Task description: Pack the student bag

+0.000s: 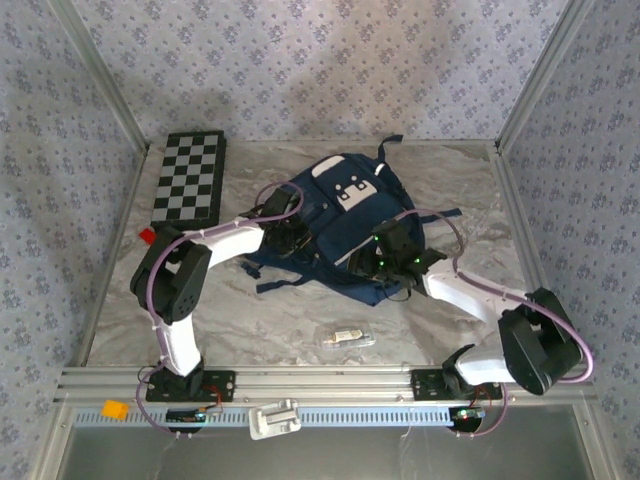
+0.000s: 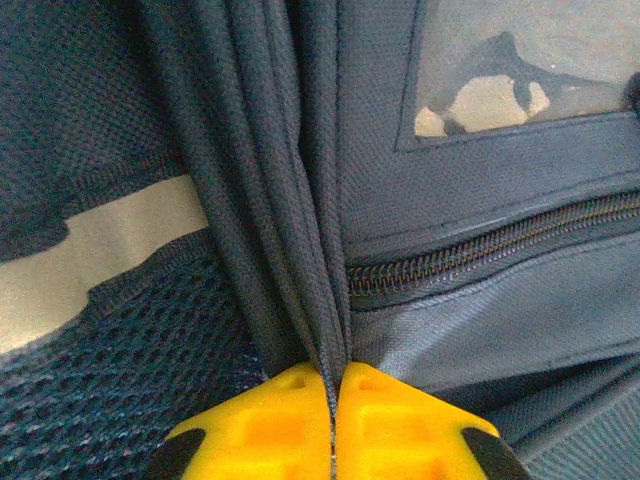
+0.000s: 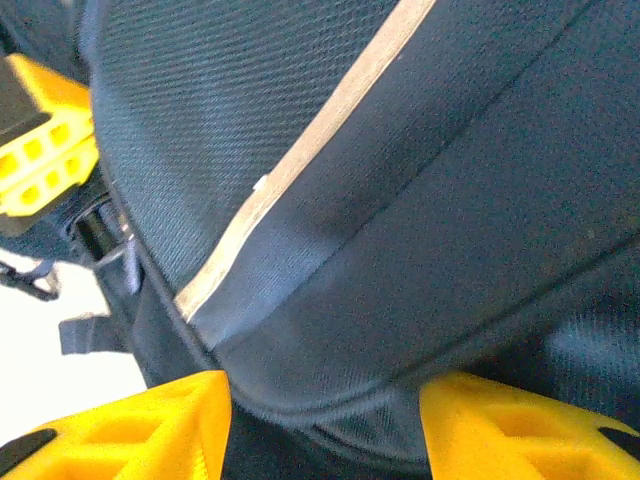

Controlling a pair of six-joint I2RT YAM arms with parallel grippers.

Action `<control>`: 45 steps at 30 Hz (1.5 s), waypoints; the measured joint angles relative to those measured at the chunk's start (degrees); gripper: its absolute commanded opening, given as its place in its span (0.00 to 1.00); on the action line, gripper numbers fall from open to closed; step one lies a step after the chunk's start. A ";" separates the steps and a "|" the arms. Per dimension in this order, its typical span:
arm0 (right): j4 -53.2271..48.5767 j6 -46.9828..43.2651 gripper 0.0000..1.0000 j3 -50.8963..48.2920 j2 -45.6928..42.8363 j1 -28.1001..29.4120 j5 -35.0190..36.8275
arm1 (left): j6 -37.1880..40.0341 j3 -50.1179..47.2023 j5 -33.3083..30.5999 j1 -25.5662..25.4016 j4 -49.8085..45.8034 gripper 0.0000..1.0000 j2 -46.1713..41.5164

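Two arms meet at a navy backpack [image 1: 345, 215] on the worktop [image 1: 250, 310]. The left jaws are pinched shut on its fabric fold [image 2: 300, 200]. The right jaws stand half apart astride its rim, grip unclear.

L pincer [image 2: 333, 385] clamped on navy fabric fold of student bag [image 2: 500, 190], just beside zipper [image 2: 480, 252].

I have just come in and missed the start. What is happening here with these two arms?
Both arms reach to the student bag, which lies in the middle of the table. The left gripper is shut on a fold of its fabric. The right gripper has its jaws on either side of the bag's edge; whether they press it is unclear. A small pale item lies apart, unpacked.
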 measured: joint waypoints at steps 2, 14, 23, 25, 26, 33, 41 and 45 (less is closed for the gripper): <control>0.28 -0.72 0.54 0.33 1.40 -0.92 0.04 | -0.04 0.00 0.39 -0.31 -0.20 0.00 -0.35; -4.87 -8.20 0.56 11.39 6.84 -7.08 0.94 | -2.78 0.02 0.50 -0.76 -1.46 0.00 -4.11; -16.13 -7.34 0.56 16.11 4.39 2.73 10.10 | -4.70 0.04 0.15 -0.76 -1.64 0.00 -4.42; -18.18 -6.05 0.56 16.68 4.42 6.34 11.58 | -4.72 0.04 0.15 -0.76 -1.64 0.00 -4.42; -18.78 -5.62 0.56 16.98 4.44 7.65 12.09 | -4.74 0.04 0.15 -0.79 -1.62 0.00 -4.42; -18.03 -1.49 0.41 22.38 10.56 13.40 13.55 | -4.94 0.04 0.13 -0.87 -1.62 0.00 -4.44; -13.99 1.60 0.37 28.00 22.16 13.81 13.27 | -4.92 0.04 0.13 -0.87 -1.64 0.00 -4.63; -13.53 3.06 0.37 28.00 22.53 13.70 13.84 | -4.92 0.04 0.13 -0.85 -1.64 0.00 -4.70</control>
